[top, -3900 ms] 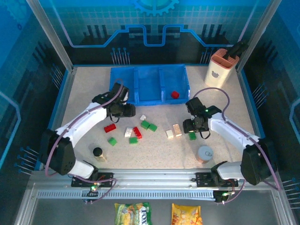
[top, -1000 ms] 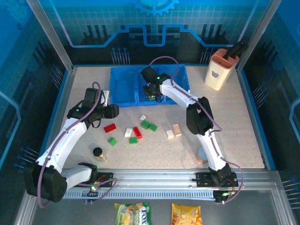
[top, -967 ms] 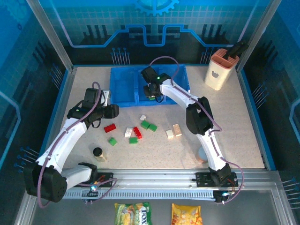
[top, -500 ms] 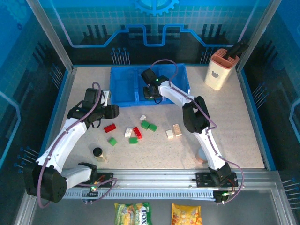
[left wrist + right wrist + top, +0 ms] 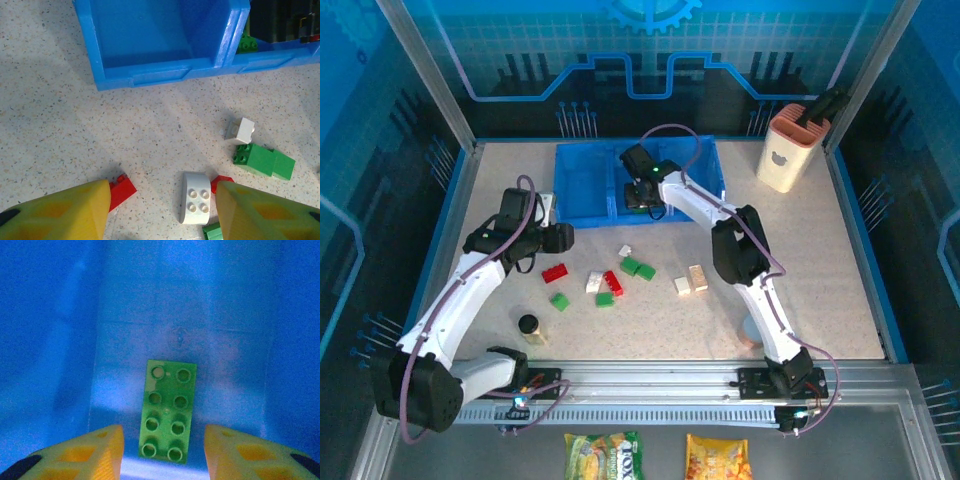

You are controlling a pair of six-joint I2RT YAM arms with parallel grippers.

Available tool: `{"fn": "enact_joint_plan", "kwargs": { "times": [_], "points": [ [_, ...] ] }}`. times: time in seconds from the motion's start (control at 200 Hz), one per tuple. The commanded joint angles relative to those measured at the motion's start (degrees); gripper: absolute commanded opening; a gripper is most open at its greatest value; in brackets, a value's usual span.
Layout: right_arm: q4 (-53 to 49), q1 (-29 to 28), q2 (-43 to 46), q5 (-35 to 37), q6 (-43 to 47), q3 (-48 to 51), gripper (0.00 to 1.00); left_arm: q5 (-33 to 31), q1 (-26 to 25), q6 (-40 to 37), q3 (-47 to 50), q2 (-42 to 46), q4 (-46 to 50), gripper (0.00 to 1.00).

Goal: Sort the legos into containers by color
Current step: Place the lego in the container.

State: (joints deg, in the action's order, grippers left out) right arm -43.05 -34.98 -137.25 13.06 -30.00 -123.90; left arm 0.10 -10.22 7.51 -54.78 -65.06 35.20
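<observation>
- Green lego lies flat on tray floor, free between right gripper's parted jaws.
- Left gripper hangs spread, empty, above loose legos.

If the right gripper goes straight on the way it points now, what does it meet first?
The right gripper would probably meet the green brick first, lying on the blue tray's floor; depth is unclear.
</observation>
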Motion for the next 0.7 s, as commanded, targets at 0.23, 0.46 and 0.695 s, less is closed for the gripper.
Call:
{"fn": "enact_joint_plan", "kwargs": {
  "times": [0.23,0.46,0.695],
  "points": [
    [-1.07,-0.79,13.01,-0.69,2.18,9.62,0.47,0.86,0.74,-0.11,-0.23,0.30,-0.53,0.59],
    [-1.22,-1.30,21.82,-2.02,3.80,20.59,0.47,1.83,0.73,-0.12,-0.66,-1.18,0.28,0.58],
    [-2.32,-2.95,28.68,-1.27,4.54,30.79,0.47,2.55,0.73,-0.15,-0.85,-3.25,1.48,0.57]
  ]
}}
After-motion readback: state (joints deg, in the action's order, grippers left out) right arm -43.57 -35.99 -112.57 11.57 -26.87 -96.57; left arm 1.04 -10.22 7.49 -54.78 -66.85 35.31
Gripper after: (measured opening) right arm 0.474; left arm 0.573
